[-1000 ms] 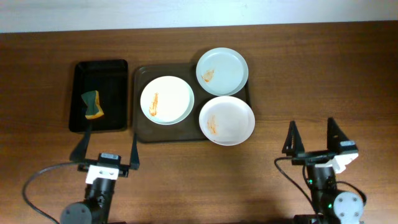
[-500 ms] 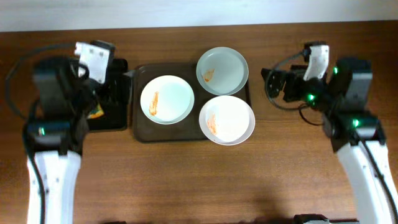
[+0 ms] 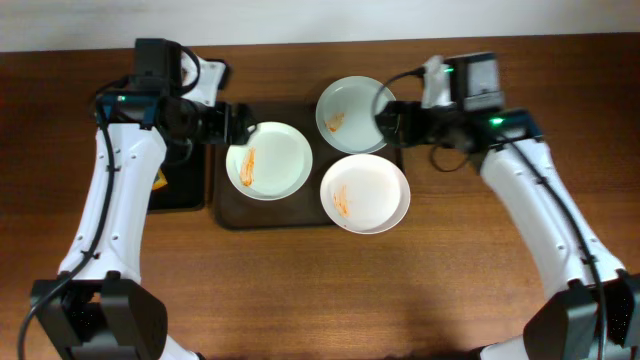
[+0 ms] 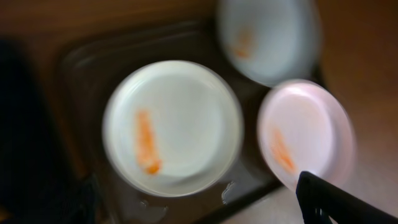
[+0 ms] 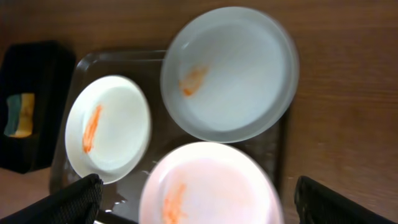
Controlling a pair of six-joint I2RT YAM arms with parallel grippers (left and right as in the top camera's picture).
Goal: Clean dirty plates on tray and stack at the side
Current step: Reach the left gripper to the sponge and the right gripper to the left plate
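Could clip a rim and skid a plate on descent. Spread wide and empty at the right gripper (image 3: 388,122), over the edge of the pale blue-green round plate (image 3: 350,114) at the back of the glossy brown rectangular tray (image 3: 300,212). Likewise parted, holding nothing, at the left gripper (image 3: 232,124), beside the white orange-smeared plate (image 3: 268,160). Could tip the third white plate (image 3: 365,193), overhanging the tray's front-right rim. Not yet fetched: the yellow-green sponge (image 5: 17,115) on the small black tray (image 5: 37,68).

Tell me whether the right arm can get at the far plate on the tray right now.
Probably yes. The right arm hangs by the rim of the far plate, jaws open, and nothing lies on that plate or between them.
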